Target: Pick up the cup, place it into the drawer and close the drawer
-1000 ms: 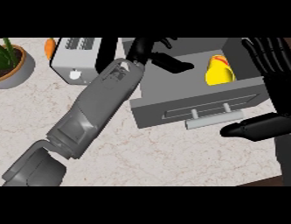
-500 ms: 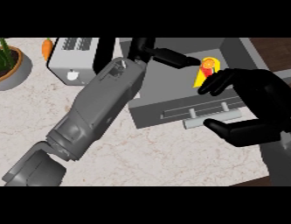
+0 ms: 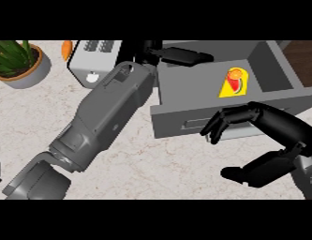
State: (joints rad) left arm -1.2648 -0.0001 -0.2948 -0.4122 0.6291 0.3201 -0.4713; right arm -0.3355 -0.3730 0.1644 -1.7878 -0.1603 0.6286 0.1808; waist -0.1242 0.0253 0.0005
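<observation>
A yellow cup [image 3: 236, 82] with a red and orange mark lies on its side inside the open grey drawer [image 3: 186, 89], toward its right wall. My right hand [image 3: 276, 129] is in front of the drawer's face, its bent fingers close to the handle panel and its thumb spread apart below; it holds nothing. My left hand [image 3: 179, 56] reaches over the drawer's back left corner with its fingers out straight, also holding nothing. The left forearm [image 3: 110, 112] crosses the counter diagonally.
A silver toaster [image 3: 92, 58] stands left of the drawer, partly behind my left forearm, with an orange object [image 3: 66, 48] at its far left corner. A potted plant [image 3: 16, 63] sits at the counter's back left. The marble counter [image 3: 179, 164] ends at the right beside dark floor.
My right hand came down from beside the drawer's right wall to in front of the drawer's face. The cup stays lying in the drawer. The left hand has barely moved.
</observation>
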